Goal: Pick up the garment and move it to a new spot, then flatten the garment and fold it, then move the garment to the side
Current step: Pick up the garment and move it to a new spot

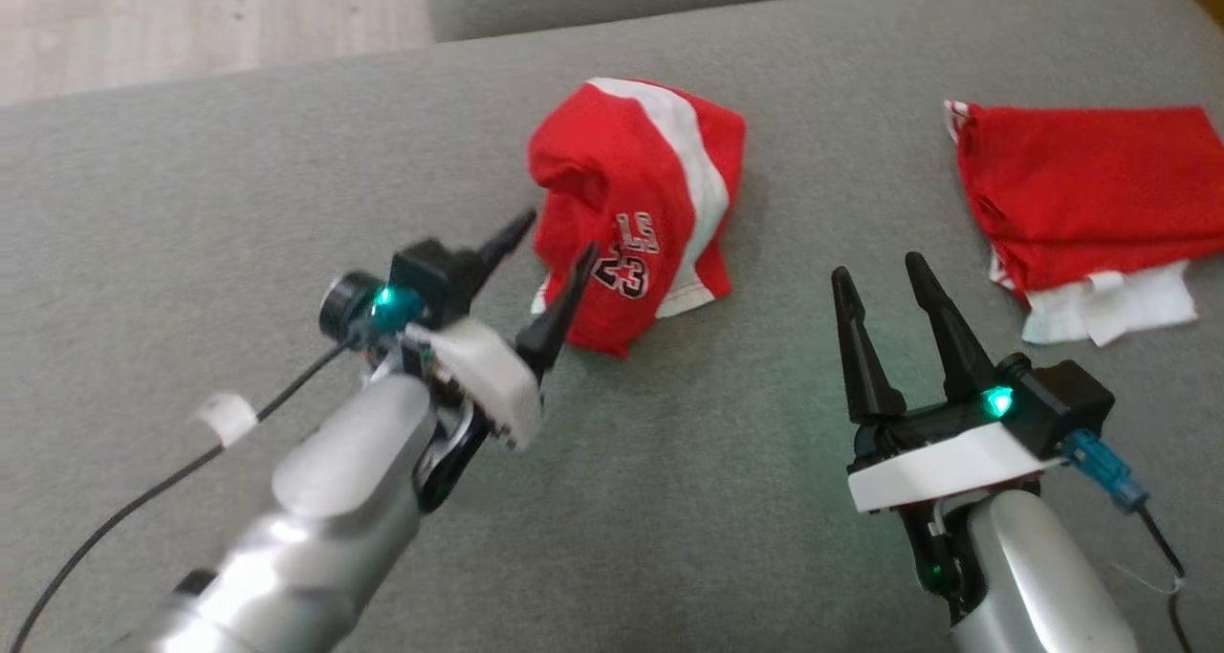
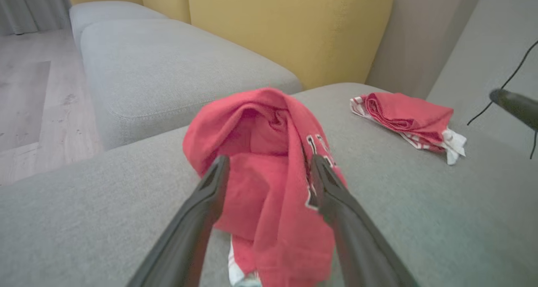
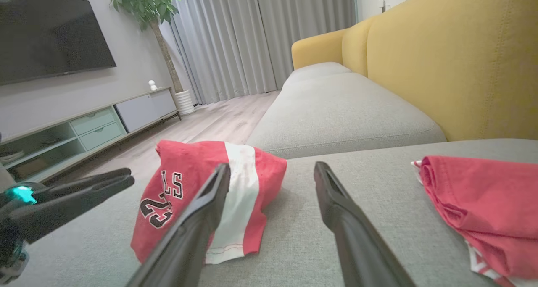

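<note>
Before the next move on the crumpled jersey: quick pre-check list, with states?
1. Left gripper open: ok, fingers spread either side of the red number 23 jersey, cloth not clamped.
2. Right gripper open and holding nothing: ok, over the bare grey sofa cushion.
3. Jersey flat enough to fold: not ok, it is bunched in a heap.
4. Hem and shoulders identifiable for a grab: cannot tell, the folds hide them.
5. Other red garment apart from the jersey: ok, bare cushion lies between them.
</note>
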You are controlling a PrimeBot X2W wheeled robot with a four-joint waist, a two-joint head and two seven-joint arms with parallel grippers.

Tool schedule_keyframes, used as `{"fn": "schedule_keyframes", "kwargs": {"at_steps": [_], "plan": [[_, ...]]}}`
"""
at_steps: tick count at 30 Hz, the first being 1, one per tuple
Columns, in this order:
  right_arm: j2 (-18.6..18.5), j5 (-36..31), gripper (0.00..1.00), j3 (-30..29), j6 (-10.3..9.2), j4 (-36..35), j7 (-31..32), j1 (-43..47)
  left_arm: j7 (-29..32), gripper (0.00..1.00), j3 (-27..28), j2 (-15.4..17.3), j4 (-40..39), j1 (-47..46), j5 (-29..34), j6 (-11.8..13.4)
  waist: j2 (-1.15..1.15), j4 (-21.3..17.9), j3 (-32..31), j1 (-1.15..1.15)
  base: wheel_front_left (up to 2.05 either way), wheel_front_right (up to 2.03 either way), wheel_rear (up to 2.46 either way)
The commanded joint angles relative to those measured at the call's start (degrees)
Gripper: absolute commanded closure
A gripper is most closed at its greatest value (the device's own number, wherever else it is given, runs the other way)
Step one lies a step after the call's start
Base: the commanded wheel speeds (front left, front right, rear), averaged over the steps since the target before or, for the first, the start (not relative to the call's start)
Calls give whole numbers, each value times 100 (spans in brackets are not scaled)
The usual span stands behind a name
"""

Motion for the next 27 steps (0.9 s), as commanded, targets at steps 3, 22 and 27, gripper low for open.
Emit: {"fn": "schedule_keyframes", "kwargs": {"at_steps": [3,22,27], "plan": [[-13,-16,0,64,-5,-153,-61,-2,-39,0,3,601,-411,56,-180,-30,0,225,-196,0,0,0,0],[-12,-127,0,-197,-5,-138,-61,500,-723,0,2302,603,-2359,2815,280,1100,0,664,-721,0,0,0,0],[-12,-158,0,-256,-5,-131,-61,574,-724,0,3003,203,-2688,3448,907,847,0,680,-761,0,0,0,0]]}}
